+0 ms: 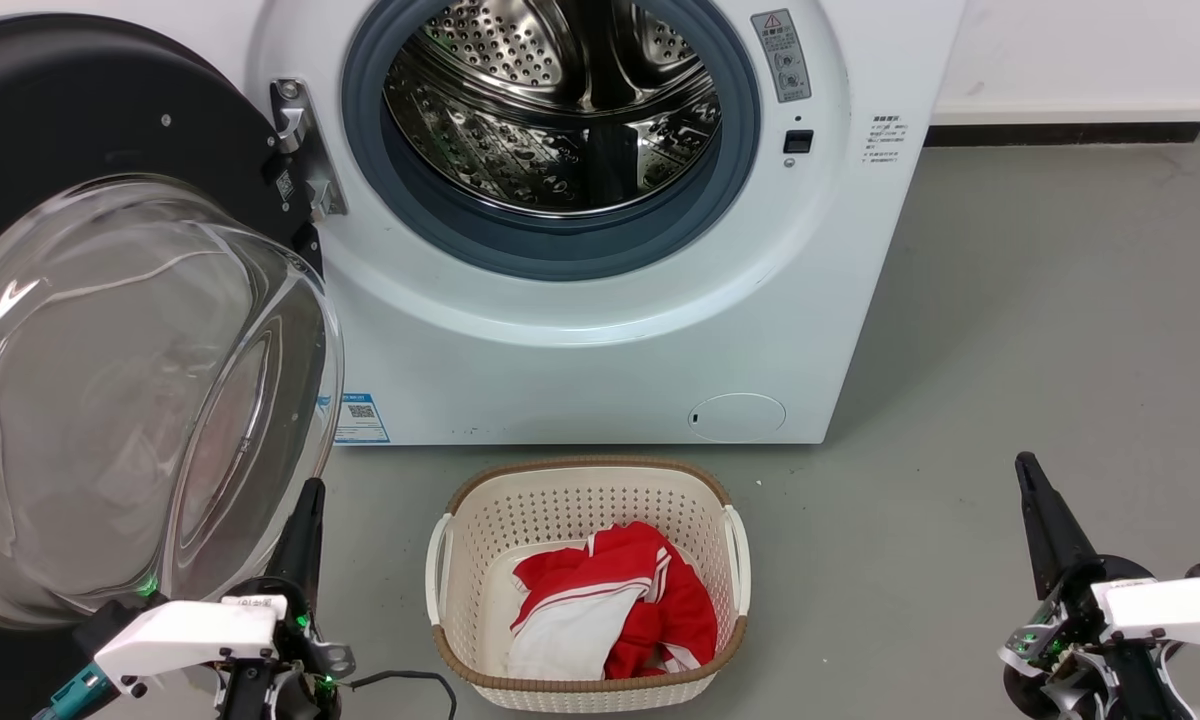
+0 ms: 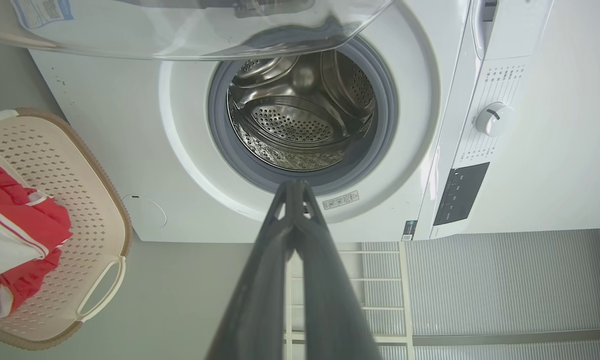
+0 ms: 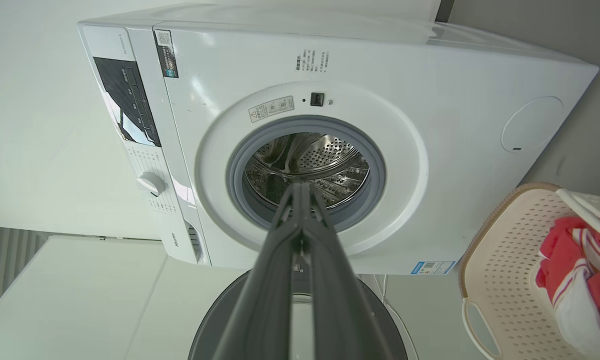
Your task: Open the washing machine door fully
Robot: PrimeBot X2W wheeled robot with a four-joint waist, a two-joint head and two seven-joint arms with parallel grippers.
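The white washing machine (image 1: 580, 340) stands ahead with its steel drum (image 1: 550, 110) exposed. The washing machine door (image 1: 130, 390) is swung wide to the left on its metal hinge (image 1: 300, 150), its black rim at the upper left and its clear glass bowl bulging toward me. My left gripper (image 1: 310, 492) sits low by the bowl's lower right edge, fingers shut together and holding nothing. At the lower right my right gripper (image 1: 1026, 465) is shut and empty above the floor. Both wrist views look along shut fingers (image 2: 295, 190) (image 3: 302, 192) at the drum opening; the door's glass (image 2: 190, 30) crosses the top of the left wrist view.
A cream perforated laundry basket (image 1: 480, 520) with red and white clothing (image 1: 620, 600) stands on the grey floor in front of the machine, between my two arms. A black cable (image 1: 410, 680) lies by the left arm. A white wall with a dark skirting (image 1: 1060, 130) runs behind on the right.
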